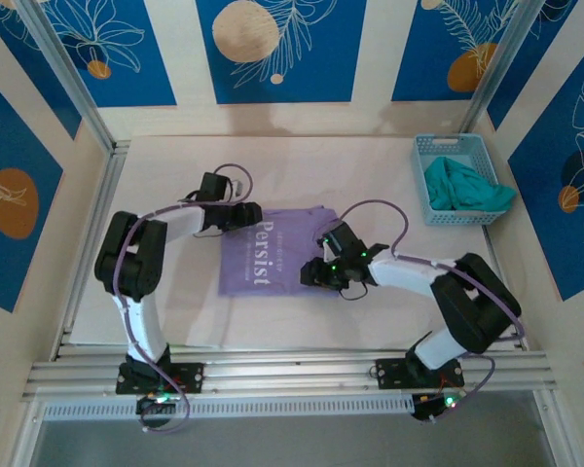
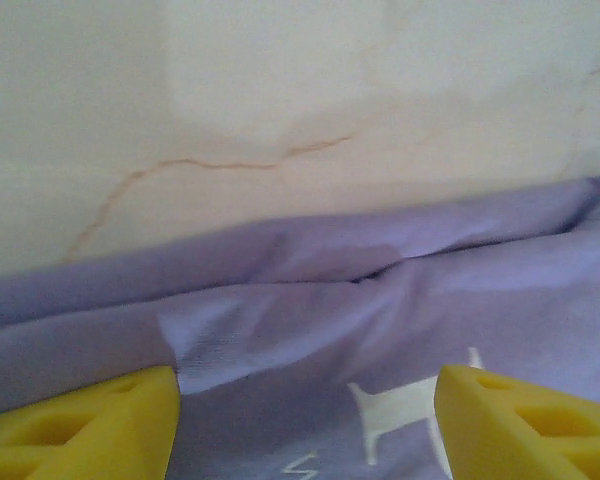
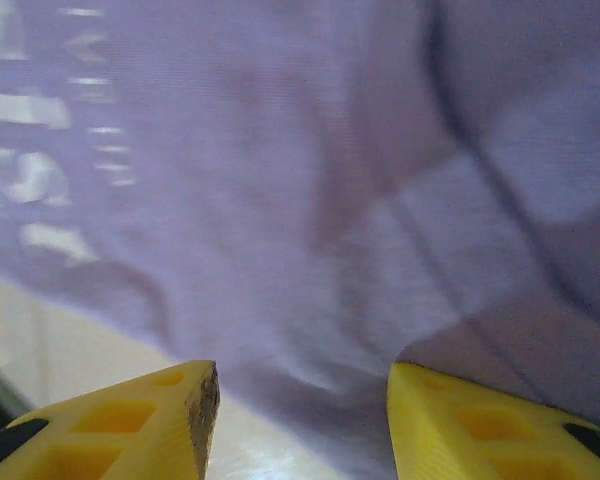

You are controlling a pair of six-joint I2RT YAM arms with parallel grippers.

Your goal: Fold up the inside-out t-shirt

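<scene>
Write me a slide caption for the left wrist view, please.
Open yellow fingers above the lavender t-shirt on a pale table.

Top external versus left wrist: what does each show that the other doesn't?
Top external: the whole t-shirt with its Persist lettering, the right hand at its near right edge, the blue basket holding a teal garment. Left wrist: yellow fingers spread above a layered shirt edge, a thin brown line on the table. Shared: lavender cloth, pale table.

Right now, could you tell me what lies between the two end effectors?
The lavender t-shirt lies between the left end effector and the right end effector, as the top view shows.
</scene>
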